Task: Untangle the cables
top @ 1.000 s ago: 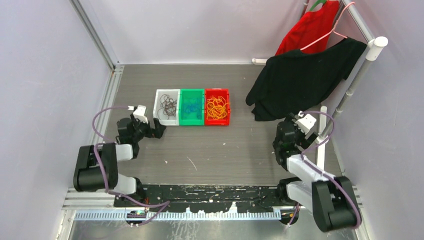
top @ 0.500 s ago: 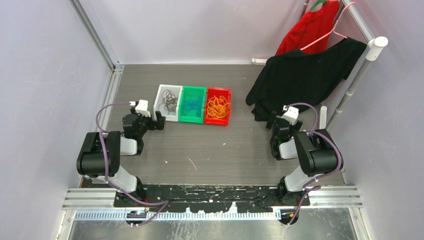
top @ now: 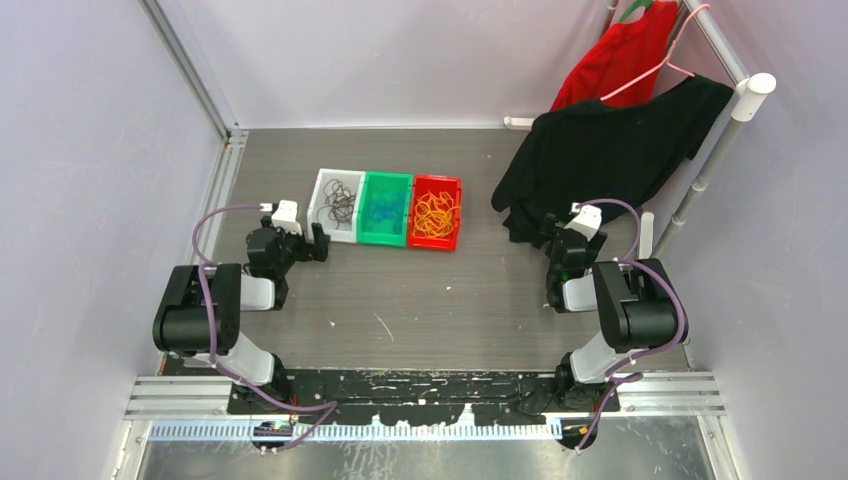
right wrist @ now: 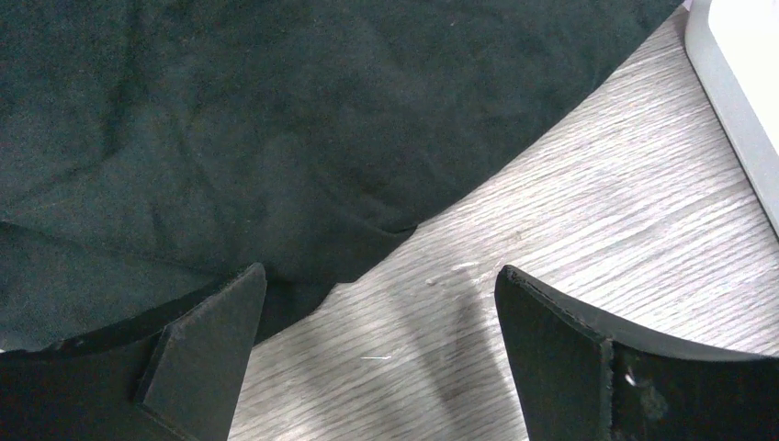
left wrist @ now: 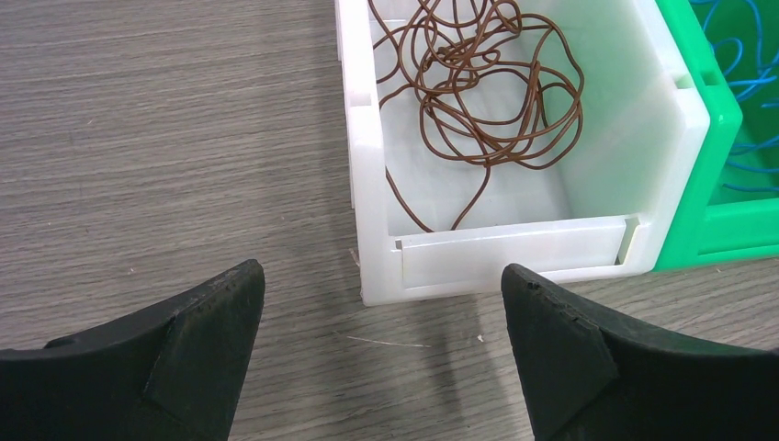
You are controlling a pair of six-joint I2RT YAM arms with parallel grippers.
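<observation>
The cables lie sorted in three bins at the table's middle back. Brown cable (top: 337, 200) (left wrist: 487, 101) coils in the white bin (top: 322, 185) (left wrist: 514, 253). Blue cable (top: 380, 213) (left wrist: 744, 64) lies in the green bin (top: 386, 238). Orange cable (top: 434, 213) fills the red bin (top: 434, 243). My left gripper (top: 318, 242) (left wrist: 381, 344) is open and empty, low over the table just in front of the white bin. My right gripper (top: 548, 232) (right wrist: 378, 354) is open and empty at the hem of the black garment (top: 600, 160) (right wrist: 276, 119).
A red garment (top: 620, 55) hangs on a rack (top: 745, 95) at the back right, above the black one. A white rack foot (right wrist: 735, 73) lies right of my right gripper. Grey walls close the left, back and right sides.
Over the last second the right gripper moved down and to the left, the left one moved a little, and the three bins shifted slightly. In the last half second the right gripper moved a little to the right. The left arm held still.
</observation>
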